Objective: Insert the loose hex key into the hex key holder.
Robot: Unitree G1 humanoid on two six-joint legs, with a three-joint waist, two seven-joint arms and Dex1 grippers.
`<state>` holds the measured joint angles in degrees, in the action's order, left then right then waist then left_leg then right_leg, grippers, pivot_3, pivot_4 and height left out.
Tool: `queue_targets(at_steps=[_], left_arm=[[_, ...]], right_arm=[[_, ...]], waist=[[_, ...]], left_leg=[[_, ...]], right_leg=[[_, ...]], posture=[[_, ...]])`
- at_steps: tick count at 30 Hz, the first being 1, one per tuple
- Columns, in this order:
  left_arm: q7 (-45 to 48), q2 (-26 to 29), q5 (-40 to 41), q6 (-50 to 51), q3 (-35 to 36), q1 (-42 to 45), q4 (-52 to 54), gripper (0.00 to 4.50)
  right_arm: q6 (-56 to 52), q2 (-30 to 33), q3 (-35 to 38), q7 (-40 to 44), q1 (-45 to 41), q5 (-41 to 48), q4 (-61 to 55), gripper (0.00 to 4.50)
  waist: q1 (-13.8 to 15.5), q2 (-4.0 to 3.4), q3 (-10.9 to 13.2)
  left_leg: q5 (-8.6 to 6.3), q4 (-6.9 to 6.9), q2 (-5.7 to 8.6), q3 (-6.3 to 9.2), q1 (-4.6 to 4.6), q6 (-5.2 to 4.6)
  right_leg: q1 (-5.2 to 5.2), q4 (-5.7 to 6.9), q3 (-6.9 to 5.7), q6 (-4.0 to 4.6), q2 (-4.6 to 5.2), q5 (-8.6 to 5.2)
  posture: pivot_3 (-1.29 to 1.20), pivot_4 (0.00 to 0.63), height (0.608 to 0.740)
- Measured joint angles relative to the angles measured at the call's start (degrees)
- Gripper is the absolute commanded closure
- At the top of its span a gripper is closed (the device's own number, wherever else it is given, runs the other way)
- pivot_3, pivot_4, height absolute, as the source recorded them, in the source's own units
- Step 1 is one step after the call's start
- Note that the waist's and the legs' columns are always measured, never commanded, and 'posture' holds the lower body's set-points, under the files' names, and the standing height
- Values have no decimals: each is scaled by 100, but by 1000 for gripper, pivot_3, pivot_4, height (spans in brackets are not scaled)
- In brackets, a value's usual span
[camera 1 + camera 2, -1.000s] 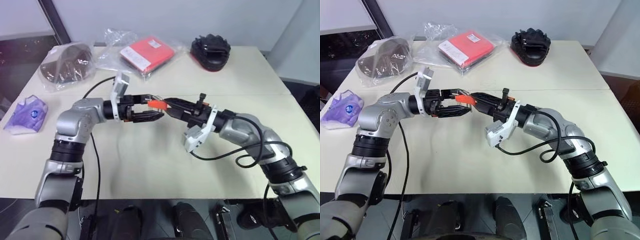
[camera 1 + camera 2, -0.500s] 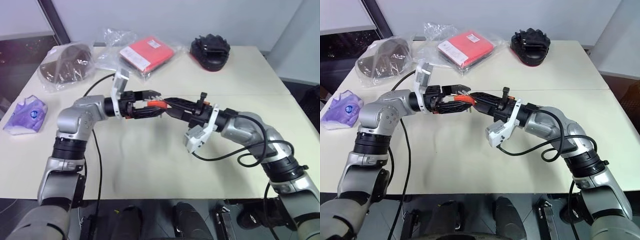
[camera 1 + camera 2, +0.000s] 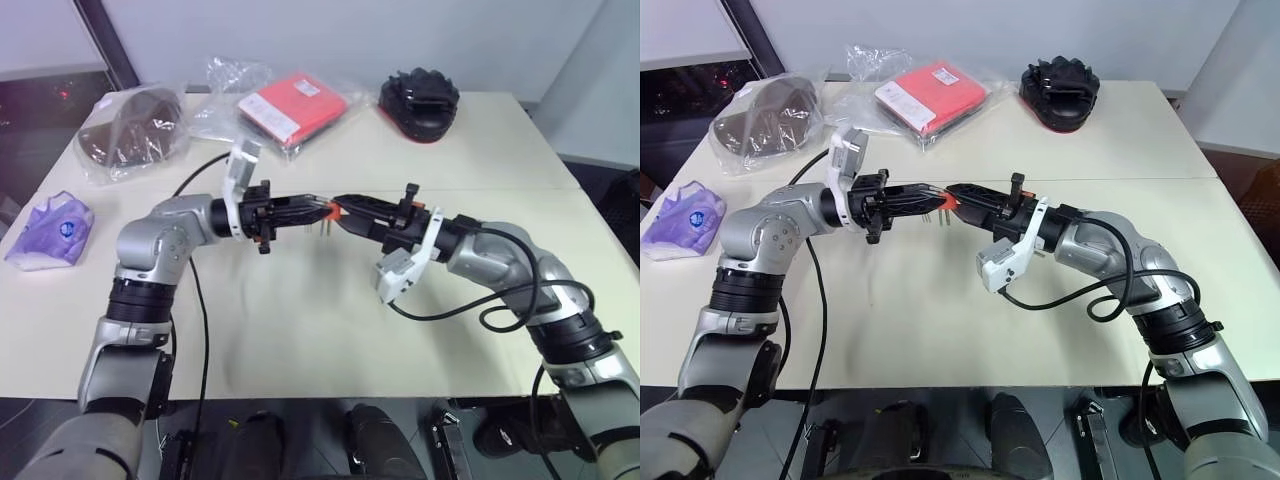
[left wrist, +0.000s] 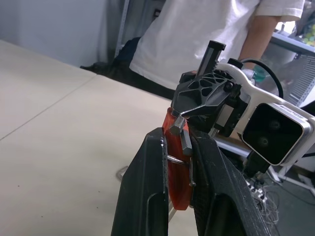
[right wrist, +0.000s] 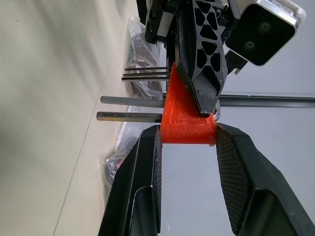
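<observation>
Above the middle of the pale worktop the two arms meet tip to tip, both held level and clear of the surface. The right tool reaches in from the right and pinches the hex key holder, a small red-orange block, across its end; its two black fingers sit on opposite faces of the block. Five dark keys stick out of one side of the holder, two thick and three thin, all parallel.

The left tool comes in from the left and is pressed together on the same block from the other end. In the left wrist view the holder shows edge on as a thin red strip squeezed between the fingers. A short grey rod with a six-sided end, the loose hex key, lies along the strip against the inner face of one finger, its upper end just beside the right tool's tip. Whether its other end sits in a slot of the holder I cannot tell.

At the back of the worktop lie a flat red package in clear plastic, a black padded item to its right and a dark object in a bag to its left. A purple bagged item rests near the left edge. A person in a white shirt stands beyond the worktop
</observation>
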<state>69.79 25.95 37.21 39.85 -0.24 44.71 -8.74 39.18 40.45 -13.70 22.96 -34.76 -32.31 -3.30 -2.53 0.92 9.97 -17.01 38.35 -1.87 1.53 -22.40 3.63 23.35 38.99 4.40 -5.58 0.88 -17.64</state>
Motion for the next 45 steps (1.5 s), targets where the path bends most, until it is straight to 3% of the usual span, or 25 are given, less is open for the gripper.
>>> queue_targets(at_steps=[8, 15, 22, 25, 30, 36, 40, 45], left_arm=[[-3, 0, -18, -34, -11, 0, 0, 4412], [-138, 1, -181, -136, -85, -24, 40, 4412], [-311, -2, -196, -223, -70, -67, 45, 4412], [-437, 4, -238, -339, -35, -75, 49, 4412], [-618, 1, -280, -441, 13, -120, 153, 4412], [-688, 0, -281, -441, 16, -226, 225, 4412], [-726, 4, -284, -440, 16, -258, 226, 4412], [-755, 20, -293, -440, 17, -259, 223, 4412]], right_arm=[[-2, 0, 2, 0, 0, -6, 1, 3520], [-52, -13, 76, 0, 0, 12, 14, 35], [-701, -21, 141, 388, 432, 477, -187, 35], [-2463, -415, 550, 836, 996, 1368, -535, 35], [-7332, -890, 1547, 1419, 1147, 3141, -1661, 35], [-11349, -1382, 2060, 1300, 1313, 4255, -3021, 35], [-12853, -2013, 2208, 554, 1225, 4206, -3213, 35], [-13128, -2541, 2340, -525, 711, 3921, -2663, 35]], waist=[[4, 0, 0], [1, 0, 0], [18, 1, 0], [24, 1, 0], [36, -1, -1], [35, -1, -1], [28, -2, -1], [15, -2, -1]], left_leg=[[0, 1, 0, -1, 0, 0], [1, 1, 0, -1, 0, 0], [1, 2, 1, 0, 0, 0], [2, 8, 0, 3, 0, -1], [1, 33, -4, 11, -2, -3], [0, 35, -3, 16, -4, -4], [0, 43, 0, 13, -8, -4], [0, 42, 0, 14, -9, -4]], right_leg=[[0, 0, 0, 0, 1, 0], [0, 1, 0, 0, 0, 0], [-2, 1, 0, 0, 2, 0], [-7, 4, -1, 0, 1, 0], [-12, 18, -5, 0, -1, 0], [-13, 17, -7, 0, -7, 0], [-11, 17, -4, 0, -6, 0], [-11, 16, -6, -1, -6, -1]], posture=[[0, 150, 740], [0, 150, 740], [0, 150, 740], [0, 150, 740], [0, 150, 740], [0, 150, 740], [0, 150, 740], [0, 150, 740]])
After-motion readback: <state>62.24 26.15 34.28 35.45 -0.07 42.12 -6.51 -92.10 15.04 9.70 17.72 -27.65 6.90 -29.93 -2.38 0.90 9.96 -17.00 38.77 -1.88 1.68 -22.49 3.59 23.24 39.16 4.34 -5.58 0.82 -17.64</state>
